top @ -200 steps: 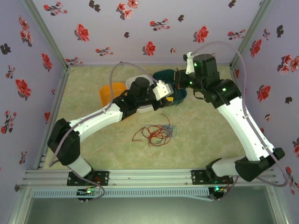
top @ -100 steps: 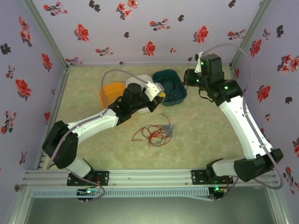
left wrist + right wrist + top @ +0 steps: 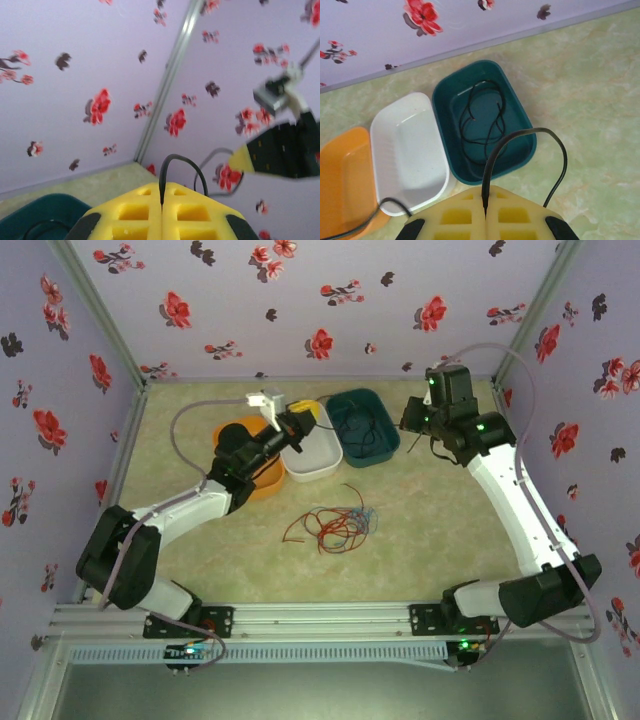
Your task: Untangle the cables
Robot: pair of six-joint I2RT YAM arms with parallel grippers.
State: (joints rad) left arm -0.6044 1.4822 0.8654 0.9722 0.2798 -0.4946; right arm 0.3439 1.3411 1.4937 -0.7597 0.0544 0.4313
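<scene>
Overhead, the cables (image 3: 335,523) lie as a loose knot of red and blue wire on the pale green table (image 3: 450,540), in front of three trays and well apart from both arms. The trays stand in a row near the back wall: an orange tray (image 3: 240,430), a white tray (image 3: 310,468) and a teal tray (image 3: 385,415) with a dark coil (image 3: 365,435) inside it. The left gripper (image 3: 312,412) hangs over the far end of the white tray. The right gripper (image 3: 405,420) is just beside the teal tray's right edge.

From the left wrist, the left gripper (image 3: 161,192) points up at the flowered wall corner. Its yellow fingers (image 3: 132,212) are pressed together, with a black cable (image 3: 182,165) arching out of the seam between them. A blurred black-and-yellow shape (image 3: 280,155) at the right edge is probably the other arm.

From the right wrist, the right gripper (image 3: 485,197) looks down on the trays. Its pale yellow fingers (image 3: 515,217) are closed flat against each other, pinching a black loop (image 3: 530,132) that rises from the seam and curves down to the right. Below it the teal tray (image 3: 532,145) holds the dark coil (image 3: 480,120). The white tray (image 3: 385,115) touches it, and the orange tray (image 3: 335,145) sits beyond that. Another dark strand (image 3: 370,217) crosses the lower left corner.
</scene>
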